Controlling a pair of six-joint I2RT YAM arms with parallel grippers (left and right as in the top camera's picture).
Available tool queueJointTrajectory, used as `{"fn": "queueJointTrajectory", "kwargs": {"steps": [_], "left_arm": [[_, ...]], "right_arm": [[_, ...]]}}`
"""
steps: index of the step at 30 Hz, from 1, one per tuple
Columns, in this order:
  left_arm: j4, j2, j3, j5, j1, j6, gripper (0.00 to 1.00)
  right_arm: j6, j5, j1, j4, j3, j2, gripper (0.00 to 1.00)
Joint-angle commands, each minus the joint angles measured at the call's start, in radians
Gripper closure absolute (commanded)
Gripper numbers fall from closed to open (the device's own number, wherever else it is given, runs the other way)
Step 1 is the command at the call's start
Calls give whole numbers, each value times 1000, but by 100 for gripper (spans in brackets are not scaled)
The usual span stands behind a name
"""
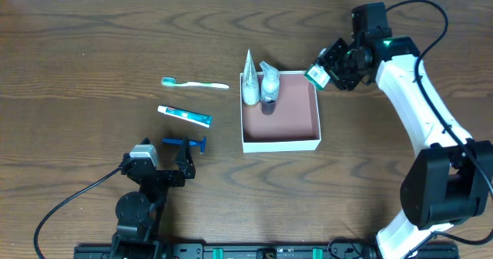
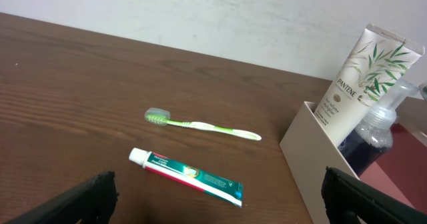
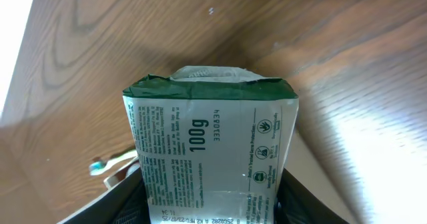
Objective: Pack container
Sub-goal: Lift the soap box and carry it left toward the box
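The container [image 1: 280, 142] is a shallow white-walled box with a pinkish-brown floor at mid-table. A white Pantene tube [image 1: 249, 80] and a clear pump bottle [image 1: 269, 85] stand in its far-left corner. My right gripper [image 1: 326, 68] hovers just beyond the container's far-right corner, shut on a green-and-white soap packet [image 1: 315, 75]. In the right wrist view the packet [image 3: 210, 144] fills the space between the fingers. My left gripper [image 1: 164, 170] hovers well above the table near the front left, open and holding nothing. Its wrist view shows the container's wall [image 2: 308, 143], the tube [image 2: 360, 67] and the bottle [image 2: 373, 131].
Left of the container lie a green toothbrush [image 1: 194, 83], a toothpaste tube [image 1: 185, 116] and a blue razor [image 1: 185, 142]. The left wrist view has the toothbrush [image 2: 200, 125] and the toothpaste [image 2: 187, 177] ahead of the open fingers. The toothbrush head [image 3: 107, 164] peeks beside the packet.
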Motion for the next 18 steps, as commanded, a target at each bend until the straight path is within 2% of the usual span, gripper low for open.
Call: {"fn": "queueJointTrajectory", "kwargs": {"steps": [1, 6, 10, 18], "left_arm": [[-35, 0, -19, -26, -2, 13, 2], [-35, 0, -19, -26, -2, 13, 2], [-35, 0, -19, -26, -2, 13, 2], [-35, 0, -19, -26, -2, 13, 2]], "right_arm": [[93, 1, 56, 11, 28, -40, 78], [211, 55, 131, 10, 28, -40, 78], [314, 145, 194, -8, 28, -40, 74], [417, 274, 254, -62, 28, -39, 70]]}}
